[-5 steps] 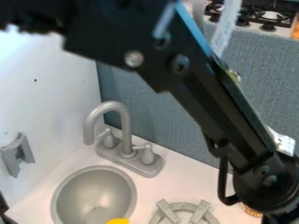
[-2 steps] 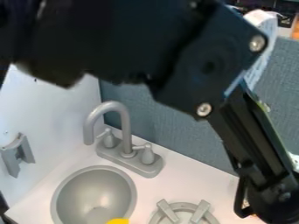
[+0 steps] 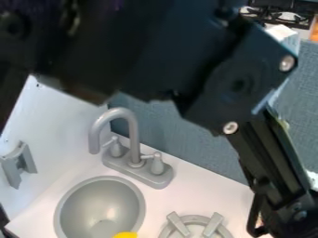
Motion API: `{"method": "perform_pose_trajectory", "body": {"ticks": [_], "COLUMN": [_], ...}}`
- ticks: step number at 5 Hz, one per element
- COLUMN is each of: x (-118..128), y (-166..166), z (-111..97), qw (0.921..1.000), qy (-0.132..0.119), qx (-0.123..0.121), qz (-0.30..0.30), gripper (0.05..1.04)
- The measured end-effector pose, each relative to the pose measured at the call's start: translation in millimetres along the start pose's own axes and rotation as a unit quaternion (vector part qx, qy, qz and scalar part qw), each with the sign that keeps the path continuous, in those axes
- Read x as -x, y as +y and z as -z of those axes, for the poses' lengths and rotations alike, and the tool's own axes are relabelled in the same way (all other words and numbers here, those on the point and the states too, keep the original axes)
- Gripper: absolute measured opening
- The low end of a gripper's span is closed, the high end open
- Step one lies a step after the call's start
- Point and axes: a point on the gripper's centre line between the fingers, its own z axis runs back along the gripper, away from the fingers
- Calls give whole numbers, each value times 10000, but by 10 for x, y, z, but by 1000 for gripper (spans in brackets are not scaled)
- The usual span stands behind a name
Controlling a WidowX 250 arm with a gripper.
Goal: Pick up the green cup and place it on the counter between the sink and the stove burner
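The black arm crosses the camera view from the upper left, and its wrist (image 3: 292, 211) is cut off at the lower right corner. A yellow thing (image 3: 126, 235) pokes up at the bottom edge, by the lower right part of the grey sink bowl (image 3: 99, 204). The grey faucet (image 3: 133, 153) stands behind the bowl. Right of the bowl, a round grey burner grate (image 3: 197, 225) is cut off by the bottom edge, left of the wrist.
A grey-blue panel (image 3: 162, 125) rises behind the white counter (image 3: 202, 195), and a white wall (image 3: 62, 121) with a grey bracket (image 3: 18, 164) stands at the left. Beyond the panel, at the top right, is a black stove grate (image 3: 288, 17).
The arm's upper part has swung down and right, covering more of the view, and the wrist has shifted toward the lower right corner. The sink, faucet and yellow thing have kept their places.
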Motion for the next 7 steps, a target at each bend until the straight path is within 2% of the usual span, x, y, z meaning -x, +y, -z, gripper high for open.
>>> {"method": "perform_pose_trajectory", "body": {"ticks": [1, 2, 3, 4, 5, 6, 7], "x": [14, 80, 178, 348, 573, 746, 776], "y": [3, 19, 274, 745, 1047, 1411, 1727], "z": [6, -120, -614, -901, -910, -845, -810], "qw": [10000, 9997, 9960, 9866, 9766, 9609, 9458], "qy": [5, -167, -766, -1182, -1203, -1447, -1552], "qx": [53, 130, 354, 353, 287, 335, 336], "qz": [51, 158, -289, -1066, -1758, -2335, -2833], "gripper": [160, 95, 88, 88, 88, 88, 88]}}
